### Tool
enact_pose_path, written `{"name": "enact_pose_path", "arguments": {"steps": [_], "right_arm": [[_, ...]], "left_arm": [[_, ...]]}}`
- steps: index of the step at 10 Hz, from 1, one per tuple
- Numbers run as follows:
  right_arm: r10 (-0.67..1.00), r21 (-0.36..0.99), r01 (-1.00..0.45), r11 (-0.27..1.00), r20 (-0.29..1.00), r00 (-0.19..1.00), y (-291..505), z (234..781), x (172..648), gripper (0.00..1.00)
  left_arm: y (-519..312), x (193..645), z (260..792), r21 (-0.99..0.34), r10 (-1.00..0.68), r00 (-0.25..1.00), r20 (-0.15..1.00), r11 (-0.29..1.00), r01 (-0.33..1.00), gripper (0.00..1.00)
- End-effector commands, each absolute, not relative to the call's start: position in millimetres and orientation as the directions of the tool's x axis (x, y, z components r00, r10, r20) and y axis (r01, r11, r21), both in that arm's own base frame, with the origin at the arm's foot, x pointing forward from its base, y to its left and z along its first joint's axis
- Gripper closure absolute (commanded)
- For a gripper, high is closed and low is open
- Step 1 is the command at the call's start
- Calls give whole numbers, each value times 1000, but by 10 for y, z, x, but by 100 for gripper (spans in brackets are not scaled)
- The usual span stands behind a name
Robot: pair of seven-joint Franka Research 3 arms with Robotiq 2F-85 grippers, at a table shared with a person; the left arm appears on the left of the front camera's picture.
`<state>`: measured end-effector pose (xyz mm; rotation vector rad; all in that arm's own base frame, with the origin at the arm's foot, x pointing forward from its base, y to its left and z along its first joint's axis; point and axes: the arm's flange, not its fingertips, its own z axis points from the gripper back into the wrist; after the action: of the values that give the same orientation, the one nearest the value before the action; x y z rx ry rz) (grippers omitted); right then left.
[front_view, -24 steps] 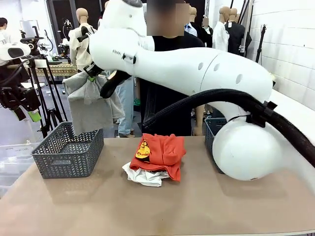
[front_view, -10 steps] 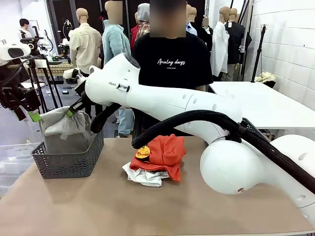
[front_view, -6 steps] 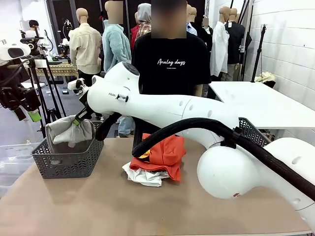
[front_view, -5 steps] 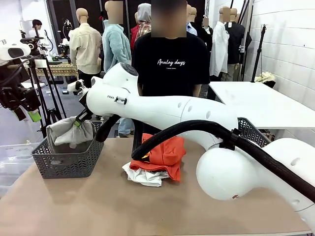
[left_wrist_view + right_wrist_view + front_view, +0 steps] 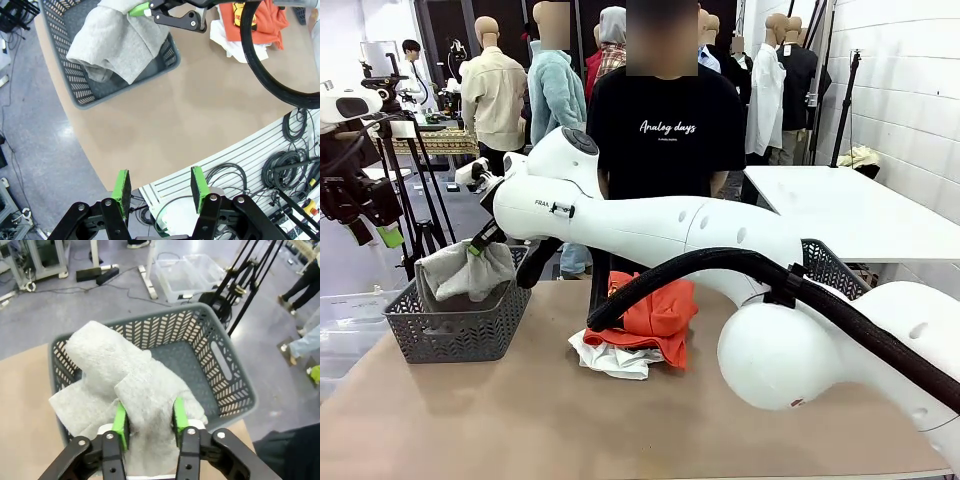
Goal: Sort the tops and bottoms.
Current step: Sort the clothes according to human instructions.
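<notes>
The robot's right gripper [image 5: 149, 416] hangs over the grey basket [image 5: 455, 335] at the table's [image 5: 520, 420] far left corner. Its green pads stand part-way apart on either side of a thick fold of the light grey top [image 5: 460, 272]. From here I cannot tell whether they pinch the cloth or merely flank it. The garment sits heaped in the basket, rising above the rim, with no corner draped over the wall nearest the wrist.

The step looks like the drop. It is best done by spreading the jaws wide and rising straight up, so that no pad drags the fold back out over that wall.

The basket stands close to the table edge, with bare floor and a tripod beyond it, so a sideways pull risks tipping cloth overboard. Bare tabletop lies between the basket and the remaining pile, where the orange top [image 5: 655, 310] rests on the white top [image 5: 610, 358]. The arm's black hose [image 5: 720, 262] runs close above that pile and could snag it on the way back. A person [image 5: 665, 130] stands just behind.

The left gripper [image 5: 160, 185] waits wide open and empty, high over the near edge and well apart from the work.
</notes>
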<state>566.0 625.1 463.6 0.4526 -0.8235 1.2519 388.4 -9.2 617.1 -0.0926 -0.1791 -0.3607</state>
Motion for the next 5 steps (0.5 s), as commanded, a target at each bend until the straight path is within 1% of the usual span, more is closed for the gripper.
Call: {"name": "enact_pose_path", "arguments": {"steps": [1, 5], "right_arm": [[634, -165, -945, 281, 771, 53, 7951, 5199, 7206, 0], [624, -220, -931, 290, 781, 10, 7882, 5461, 7026, 0]], "left_arm": [[-89, 3868, 6172, -51, -342, 922, 183, 933, 356, 36], [-89, 3868, 6172, -51, -342, 922, 183, 933, 356, 36]]}}
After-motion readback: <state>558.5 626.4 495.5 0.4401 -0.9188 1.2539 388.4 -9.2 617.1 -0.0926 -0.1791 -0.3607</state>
